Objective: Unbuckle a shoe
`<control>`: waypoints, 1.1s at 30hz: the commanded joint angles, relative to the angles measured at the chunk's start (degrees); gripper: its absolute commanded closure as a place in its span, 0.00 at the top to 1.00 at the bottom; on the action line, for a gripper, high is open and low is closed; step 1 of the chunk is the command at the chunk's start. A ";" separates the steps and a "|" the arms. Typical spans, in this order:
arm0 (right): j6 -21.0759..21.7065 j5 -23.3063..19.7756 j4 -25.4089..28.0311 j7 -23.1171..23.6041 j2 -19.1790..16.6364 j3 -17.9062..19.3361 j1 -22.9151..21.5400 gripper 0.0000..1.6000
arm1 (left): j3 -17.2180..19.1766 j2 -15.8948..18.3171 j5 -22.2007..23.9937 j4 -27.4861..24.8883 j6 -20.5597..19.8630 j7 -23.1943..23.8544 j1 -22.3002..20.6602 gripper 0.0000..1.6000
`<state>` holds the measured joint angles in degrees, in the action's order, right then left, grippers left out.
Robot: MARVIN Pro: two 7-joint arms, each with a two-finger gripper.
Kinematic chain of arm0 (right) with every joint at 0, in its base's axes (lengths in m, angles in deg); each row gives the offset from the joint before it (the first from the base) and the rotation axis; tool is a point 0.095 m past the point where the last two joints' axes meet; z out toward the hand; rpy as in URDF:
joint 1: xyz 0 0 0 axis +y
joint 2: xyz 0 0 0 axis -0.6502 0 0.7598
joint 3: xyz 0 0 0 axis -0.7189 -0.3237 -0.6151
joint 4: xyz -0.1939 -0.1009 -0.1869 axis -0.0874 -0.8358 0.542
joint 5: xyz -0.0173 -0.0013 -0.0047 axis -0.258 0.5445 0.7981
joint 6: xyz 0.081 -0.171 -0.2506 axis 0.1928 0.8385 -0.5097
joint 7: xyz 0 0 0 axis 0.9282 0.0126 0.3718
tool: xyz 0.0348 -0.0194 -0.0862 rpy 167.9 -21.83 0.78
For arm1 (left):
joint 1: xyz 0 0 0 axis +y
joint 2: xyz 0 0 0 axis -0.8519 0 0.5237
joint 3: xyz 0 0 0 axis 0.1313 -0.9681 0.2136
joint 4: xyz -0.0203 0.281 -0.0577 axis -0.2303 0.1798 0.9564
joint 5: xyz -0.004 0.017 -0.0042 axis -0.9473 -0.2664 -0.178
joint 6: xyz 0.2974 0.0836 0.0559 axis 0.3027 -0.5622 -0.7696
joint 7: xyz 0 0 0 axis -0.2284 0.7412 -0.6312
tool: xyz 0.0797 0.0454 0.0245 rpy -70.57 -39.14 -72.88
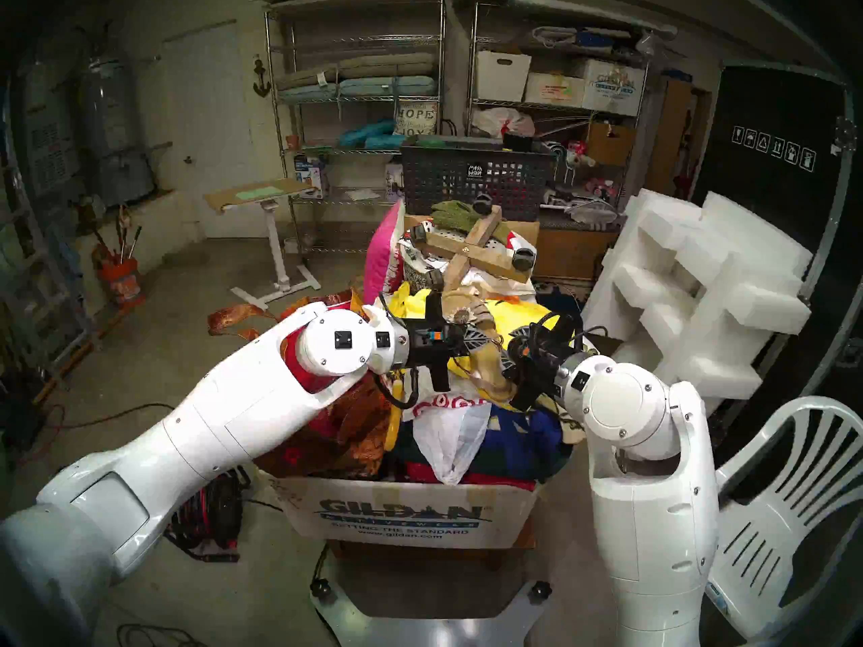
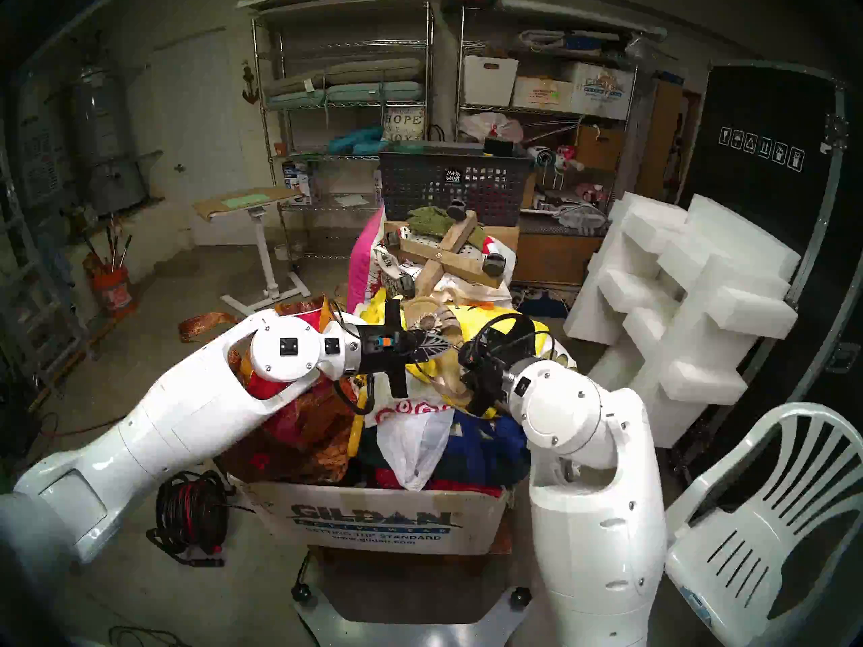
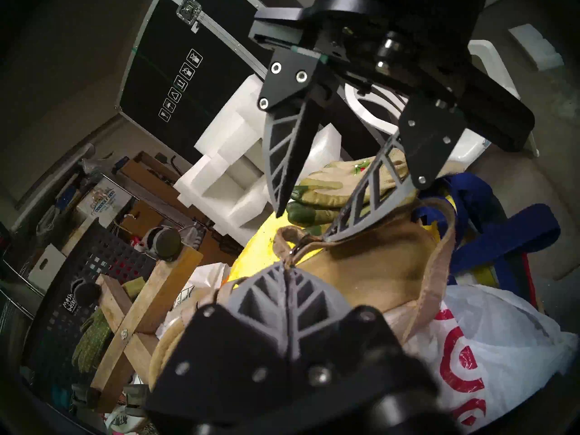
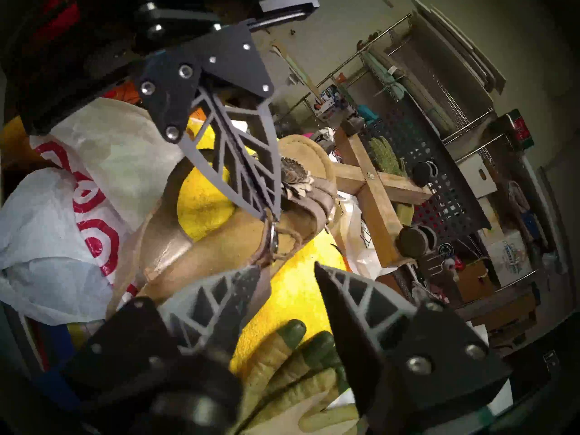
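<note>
A big cardboard box (image 1: 411,515) heaped with clothes and bags carries the sandal (image 3: 376,268) on top, across a yellow cloth (image 4: 201,199), its long axis running from the flower end, farther from the robot, back toward its body. The left gripper (image 3: 287,269) is pinched tight on the thin strap right at the buckle (image 4: 273,239). The right gripper (image 4: 287,276) hangs parted just short of that buckle, holding nothing; one finger (image 3: 354,205) rests on the strap.
</note>
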<state>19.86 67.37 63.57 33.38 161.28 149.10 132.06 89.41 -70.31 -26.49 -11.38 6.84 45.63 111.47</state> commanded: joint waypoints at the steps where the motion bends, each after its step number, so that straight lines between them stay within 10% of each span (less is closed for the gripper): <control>1: 0.27 0.33 1.00 -0.74 0.67 -0.62 -1.91 0.63 | 0.15 -0.20 0.40 -1.22 0.59 0.37 -0.37 0.00; 33: 1.44 0.58 5.24 0.04 0.53 0.36 0.96 0.85 | -0.12 -3.39 -1.64 2.22 1.65 -1.41 -1.64 0.00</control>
<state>21.55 68.34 66.49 34.78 161.34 148.90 133.36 88.92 -72.54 -28.13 -8.53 8.22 44.67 110.90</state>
